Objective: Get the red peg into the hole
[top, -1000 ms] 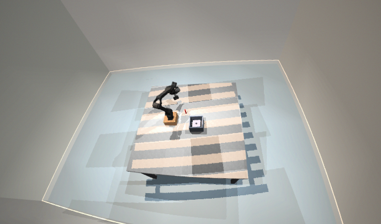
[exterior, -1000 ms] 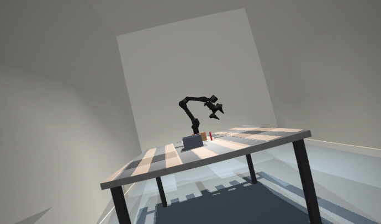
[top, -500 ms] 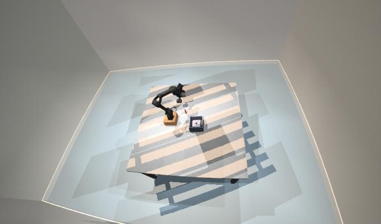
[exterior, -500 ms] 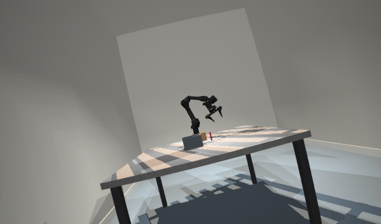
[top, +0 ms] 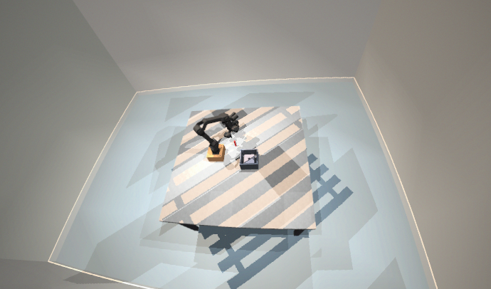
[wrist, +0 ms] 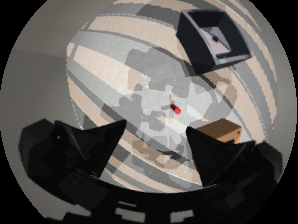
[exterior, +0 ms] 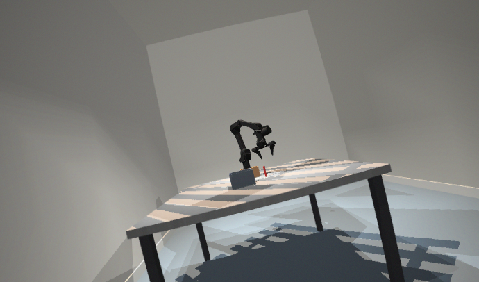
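The red peg [top: 235, 143] [exterior: 264, 171] [wrist: 176, 109] stands upright on the table, beside the box. My gripper [exterior: 266, 156] [wrist: 156, 126] is wide open with nothing between its fingers. It hangs above the table, higher than the peg, with its fingers pointing down. In the wrist view the peg lies beyond the fingertips, nearer the right finger. The dark open box [top: 249, 166] [exterior: 242, 178] [wrist: 190, 42] stands on the table. The pale plate [top: 246, 158] with a dark hole shows at its bottom; the exterior view shows only the box's outer wall.
The orange base block [top: 215, 156] [exterior: 256, 171] [wrist: 220, 129] of the arm stands near the peg and the box. The box walls rise around the plate. Striped light and shadow cover the table [top: 236, 201] [exterior: 185, 201].
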You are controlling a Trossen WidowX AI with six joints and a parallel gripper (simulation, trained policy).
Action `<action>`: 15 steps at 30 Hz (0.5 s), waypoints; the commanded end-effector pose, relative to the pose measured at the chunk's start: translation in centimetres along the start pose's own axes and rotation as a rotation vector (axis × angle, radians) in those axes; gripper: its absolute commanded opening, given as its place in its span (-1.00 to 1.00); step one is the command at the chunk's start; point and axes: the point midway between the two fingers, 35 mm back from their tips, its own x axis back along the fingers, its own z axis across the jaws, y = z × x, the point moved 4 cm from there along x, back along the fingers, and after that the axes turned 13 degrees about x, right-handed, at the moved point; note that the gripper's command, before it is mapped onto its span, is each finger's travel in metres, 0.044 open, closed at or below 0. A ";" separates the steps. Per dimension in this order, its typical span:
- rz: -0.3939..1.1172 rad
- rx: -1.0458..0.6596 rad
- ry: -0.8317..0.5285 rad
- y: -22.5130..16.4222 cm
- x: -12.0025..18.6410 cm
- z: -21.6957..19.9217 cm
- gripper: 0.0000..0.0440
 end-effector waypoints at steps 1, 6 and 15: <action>0.005 -0.068 -0.064 0.3 -1.1 -1.1 1.00; 0.012 -0.159 -0.136 0.5 -3.0 -2.3 1.00; -0.008 -0.282 -0.188 0.4 -6.8 -3.8 0.98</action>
